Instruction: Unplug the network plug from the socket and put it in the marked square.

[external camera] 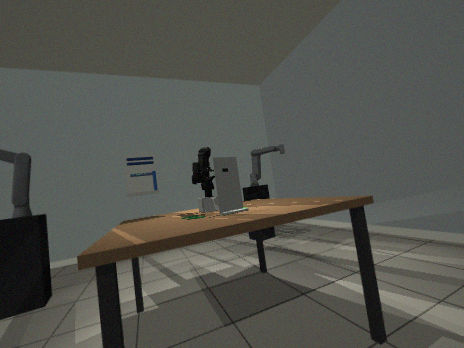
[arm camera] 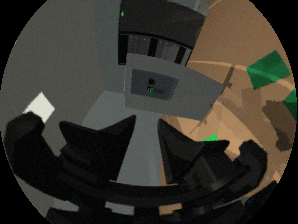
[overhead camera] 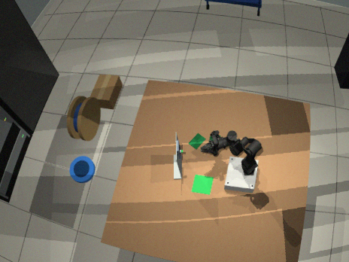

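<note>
The upright grey panel [overhead camera: 177, 169] [external camera: 229, 187] [arm camera: 197, 95] stands on the table. A small dark plug with a green spot [overhead camera: 181, 151] [arm camera: 150, 90] sits at the socket in the panel's recessed face; its tab is too small to make out. My gripper [overhead camera: 202, 150] [arm camera: 147, 119] is partly open, with nothing between its fingertips. It is in front of the panel's socket side, apart from panel and plug. A bright green square [overhead camera: 202, 184] [arm camera: 212, 138] lies on the table, clear of the gripper. Which green patch is the marked square is not certain.
A darker green patch [overhead camera: 197, 141] [arm camera: 268, 70] lies between the panel and my gripper, and another [arm camera: 291, 102] lies partly under the arm. The arm's white base [overhead camera: 241, 175] stands beyond the bright square. The wooden table [overhead camera: 158, 226] [external camera: 165, 242] carries them all.
</note>
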`<state>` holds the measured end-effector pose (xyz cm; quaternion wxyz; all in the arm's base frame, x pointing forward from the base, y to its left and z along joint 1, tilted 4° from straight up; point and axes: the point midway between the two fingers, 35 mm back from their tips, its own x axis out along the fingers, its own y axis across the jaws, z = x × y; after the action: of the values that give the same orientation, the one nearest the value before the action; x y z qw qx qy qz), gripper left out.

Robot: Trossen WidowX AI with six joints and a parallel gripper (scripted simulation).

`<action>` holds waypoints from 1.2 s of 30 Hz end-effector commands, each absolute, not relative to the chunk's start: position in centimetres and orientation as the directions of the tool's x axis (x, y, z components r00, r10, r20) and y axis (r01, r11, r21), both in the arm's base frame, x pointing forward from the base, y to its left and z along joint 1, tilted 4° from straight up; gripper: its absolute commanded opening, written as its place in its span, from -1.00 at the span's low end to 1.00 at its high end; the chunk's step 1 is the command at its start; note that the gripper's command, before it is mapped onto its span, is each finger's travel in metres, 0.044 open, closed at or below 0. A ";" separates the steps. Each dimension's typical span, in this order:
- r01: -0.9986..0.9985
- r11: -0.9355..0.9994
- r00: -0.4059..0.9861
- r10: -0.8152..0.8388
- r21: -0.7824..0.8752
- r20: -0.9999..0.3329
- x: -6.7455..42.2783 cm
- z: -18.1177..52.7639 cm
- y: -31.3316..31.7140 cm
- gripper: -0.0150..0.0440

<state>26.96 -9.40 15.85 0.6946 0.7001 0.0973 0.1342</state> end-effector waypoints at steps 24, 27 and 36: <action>-0.037 -0.053 0.943 0.329 0.998 0.052 32.7 15.7 -8.9 0.04; -0.037 -0.053 0.943 0.329 0.998 0.053 33.1 15.8 -8.9 0.04; -0.039 -0.053 0.943 0.329 0.998 0.054 34.6 15.9 -8.9 0.04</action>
<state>33.88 -8.89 16.17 0.6813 0.7119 0.1001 0.1379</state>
